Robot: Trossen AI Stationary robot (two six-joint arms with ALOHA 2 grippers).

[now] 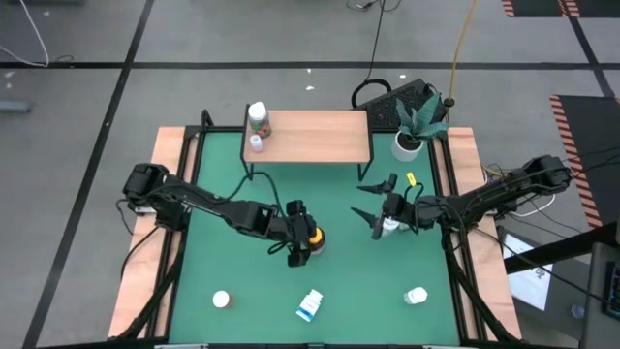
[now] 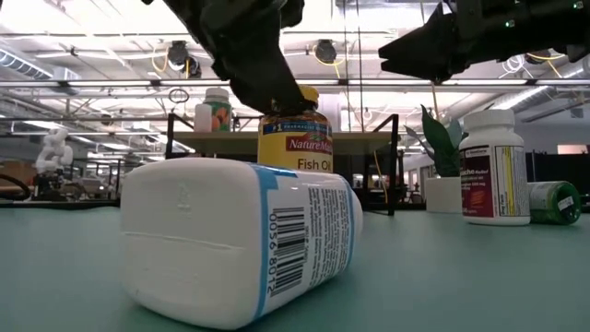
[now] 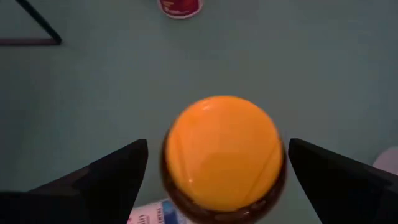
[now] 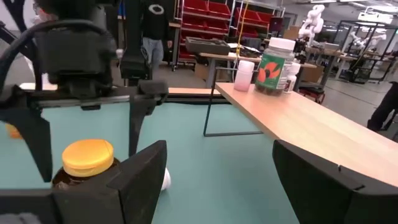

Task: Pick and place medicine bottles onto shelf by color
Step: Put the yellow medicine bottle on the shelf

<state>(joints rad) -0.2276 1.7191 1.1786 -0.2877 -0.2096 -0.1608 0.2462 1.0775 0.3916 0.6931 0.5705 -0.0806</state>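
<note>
An amber bottle with a yellow lid [image 3: 221,149] stands upright on the green table; it also shows in the high view [image 1: 314,237] and the low view [image 2: 295,138]. My left gripper [image 3: 217,149] is open and comes down from above, one finger on each side of the lid, a small gap at each. My right gripper [image 1: 371,208] is open and empty, raised above the table beside a standing white bottle [image 2: 493,166]. A green bottle [image 2: 553,201] lies beside that one. The shelf [image 1: 310,136] at the far side carries three upright bottles [image 1: 257,118] at its left end.
A white, blue-labelled bottle [image 1: 310,305] lies on its side near the front edge. A small white bottle [image 1: 221,300] is at the front left, another [image 1: 417,295] at the front right. A potted plant [image 1: 412,131] stands right of the shelf. Wooden boards [image 1: 145,262] line the table's sides.
</note>
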